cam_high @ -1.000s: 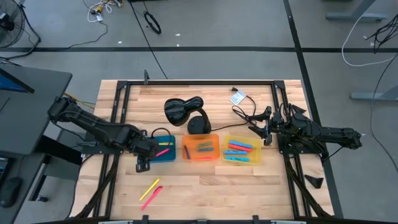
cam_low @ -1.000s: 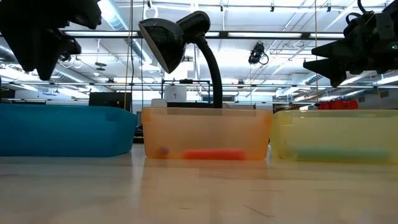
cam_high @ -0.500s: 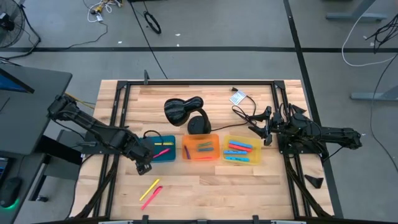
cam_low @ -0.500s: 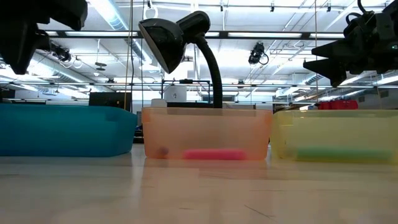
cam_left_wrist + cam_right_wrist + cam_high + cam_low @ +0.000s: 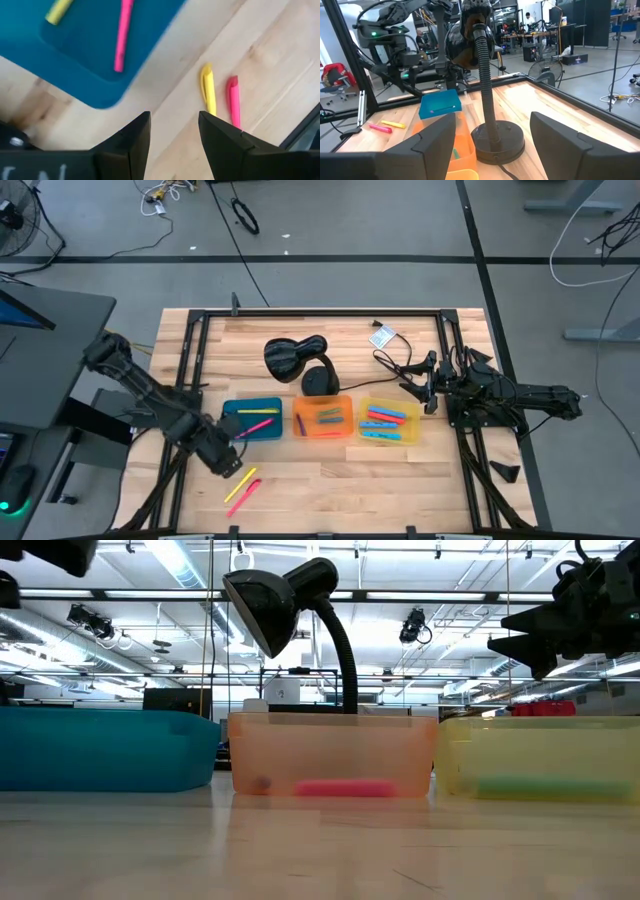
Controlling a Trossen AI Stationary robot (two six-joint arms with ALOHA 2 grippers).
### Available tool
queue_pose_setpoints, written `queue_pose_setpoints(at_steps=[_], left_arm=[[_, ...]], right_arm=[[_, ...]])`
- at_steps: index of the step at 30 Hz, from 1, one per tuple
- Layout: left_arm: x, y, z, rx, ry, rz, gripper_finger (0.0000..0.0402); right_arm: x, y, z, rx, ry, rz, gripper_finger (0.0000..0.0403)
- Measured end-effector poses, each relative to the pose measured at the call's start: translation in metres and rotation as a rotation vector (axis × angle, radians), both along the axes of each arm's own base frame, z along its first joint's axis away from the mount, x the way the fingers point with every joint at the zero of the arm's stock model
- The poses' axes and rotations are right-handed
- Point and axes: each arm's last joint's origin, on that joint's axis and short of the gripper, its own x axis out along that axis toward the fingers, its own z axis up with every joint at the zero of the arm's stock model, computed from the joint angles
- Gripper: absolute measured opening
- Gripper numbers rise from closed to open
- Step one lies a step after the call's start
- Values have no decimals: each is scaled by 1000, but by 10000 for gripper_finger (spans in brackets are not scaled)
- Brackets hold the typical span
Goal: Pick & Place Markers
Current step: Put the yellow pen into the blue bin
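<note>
Left gripper [image 5: 236, 465] spread, empty, above the table beside two loose markers [image 5: 241, 489], yellow and pink; likely reaching to pick, needing descent over one. Blue tray [image 5: 232, 412] near. Right gripper [image 5: 418, 391] spread, waiting.

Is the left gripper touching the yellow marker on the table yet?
Apart. The left wrist view shows the left gripper, jaws open and empty, above bare wood, with the yellow marker lying beyond them.

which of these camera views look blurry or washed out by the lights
Left wrist view: the blue tray and its markers are smeared. Low view: bright ceiling lights behind the black lamp leave it a silhouette, and tray contents show only as hazy shapes. High view: evenly lit, sharp.
</note>
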Motion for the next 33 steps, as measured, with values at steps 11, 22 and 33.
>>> queue_pose_setpoints(at_steps=[11,22,33], left_arm=[[-2,-43,-21,-78,-1,38,174],[3,-73,-43,-157,9,97,174],[8,-89,-68,-144,35,132,140]], right_arm=[[0,0,0,0,0,0,259],[0,0,0,0,0,1,259],[0,0,0,0,0,0,259]])
